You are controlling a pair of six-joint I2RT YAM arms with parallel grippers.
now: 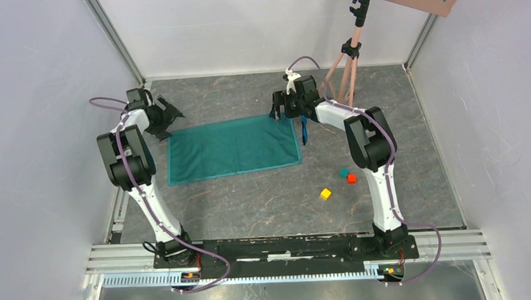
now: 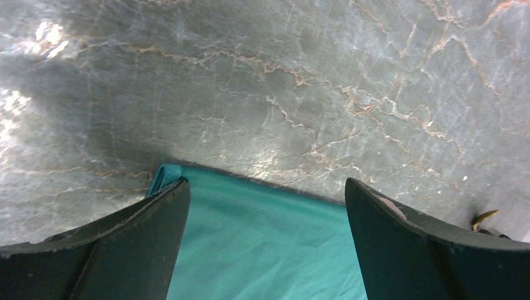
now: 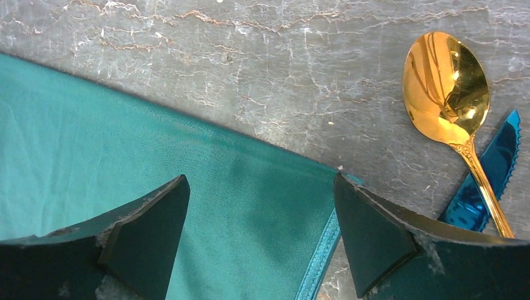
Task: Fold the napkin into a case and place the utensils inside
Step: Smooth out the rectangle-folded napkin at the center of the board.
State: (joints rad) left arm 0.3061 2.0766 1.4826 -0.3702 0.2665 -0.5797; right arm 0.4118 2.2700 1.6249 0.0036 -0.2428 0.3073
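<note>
Napkin [image 1: 234, 149] lies flat as a wide teal rectangle in the middle of the desk [image 1: 265, 204], its long edges running left to right. The left pincer [image 1: 161, 121] hovers at the far-left corner and the right pincer [image 1: 282, 108] at the far-right corner. Both are spread wide and hold nothing.

The step in hand looks like taking the far edge to fold it toward the near one. To do it well, each pincer should come down just inside its corner, since the wrist views show the corners sitting close to the outer fingers, and should bite the hem fully. Both should close together, lift level and keep the cloth taut between them so that the fold lands straight.

The spoon [image 3: 445, 81], its handle lying across the blue knife [image 3: 487, 175], sits just right of the far-right corner. The right pincer should avoid nudging them.
</note>
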